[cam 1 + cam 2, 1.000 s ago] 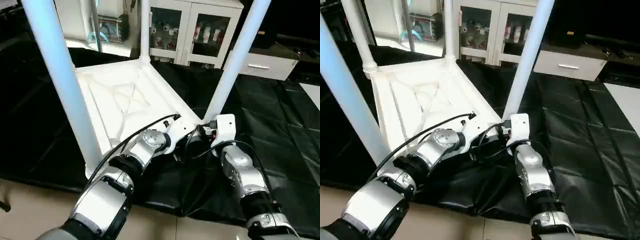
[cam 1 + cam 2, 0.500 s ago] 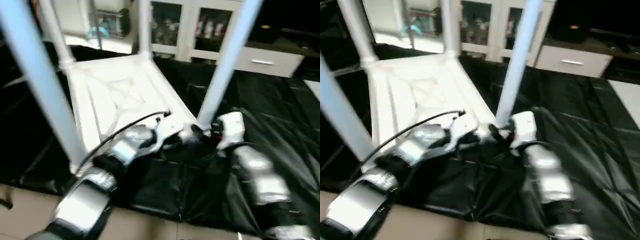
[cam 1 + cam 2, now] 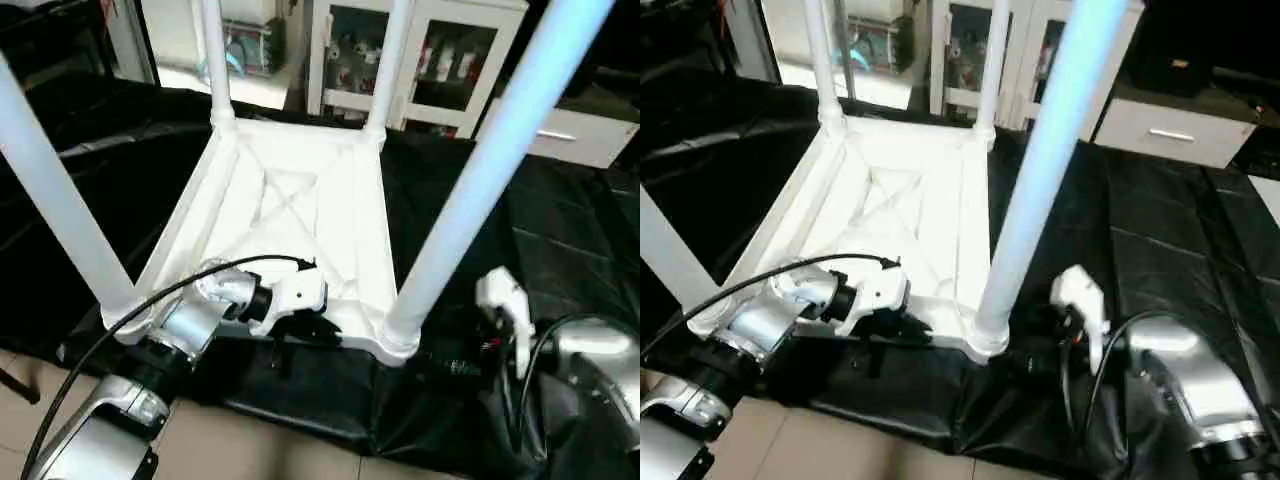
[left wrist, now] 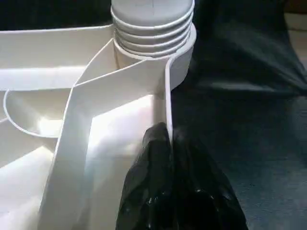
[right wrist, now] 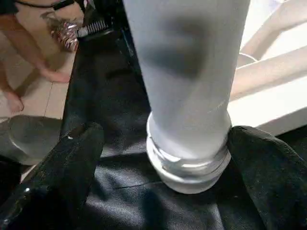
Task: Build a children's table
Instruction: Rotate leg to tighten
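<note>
Left pincer (image 4: 165,158) pinches the tabletop (image 3: 300,200) rim while the right pincer (image 5: 158,158) gapes around the upright near leg (image 3: 480,170).

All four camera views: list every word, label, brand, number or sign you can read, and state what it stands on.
None can be read. The tabletop, its legs, the black floor sheet and both grippers carry no visible writing. Items behind the cabinet's glass doors are too small and blurred to read.
</note>
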